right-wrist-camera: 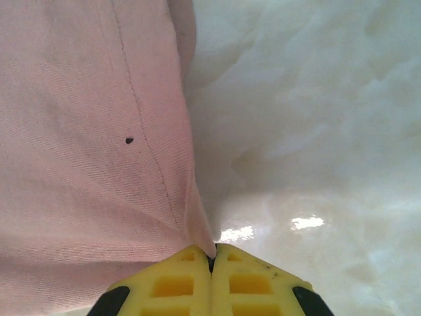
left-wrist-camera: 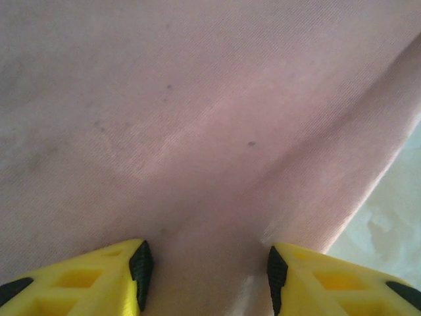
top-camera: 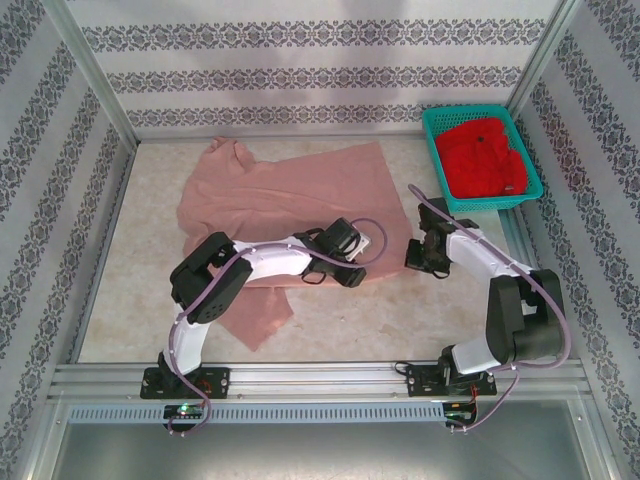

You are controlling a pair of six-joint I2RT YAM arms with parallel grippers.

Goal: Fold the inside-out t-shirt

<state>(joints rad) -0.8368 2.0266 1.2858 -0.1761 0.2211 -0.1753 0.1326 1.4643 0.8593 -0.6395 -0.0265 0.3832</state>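
On the pale table (top-camera: 130, 300) the inside-out t-shirt (top-camera: 280, 190) is spread over the far and middle part, and it is seen as 1 loose, rumpled layer. 1 sleeve points to the far wall and 1 corner hangs toward the near edge under the left arm. No neat fold is seen in it, so the task is judged to be at its beginning: all folds are not yet made. The teal basket (top-camera: 432, 150) with the bright red garment (top-camera: 485, 155) is placed at the far right corner, well apart from the shirt, and it is not part of the work. The left gripper (left-wrist-camera: 205, 263) is lowered onto the near right part of the shirt. Its jaws are held apart with a raised ridge of cloth between them, so nothing is clamped there yet. The right gripper (right-wrist-camera: 212, 260) is closed at the right border of the shirt, and the cloth edge appears to be pinched between its tips. A stitched line (right-wrist-camera: 141, 118) and a small dark speck (right-wrist-camera: 129, 140) are seen near that grip.
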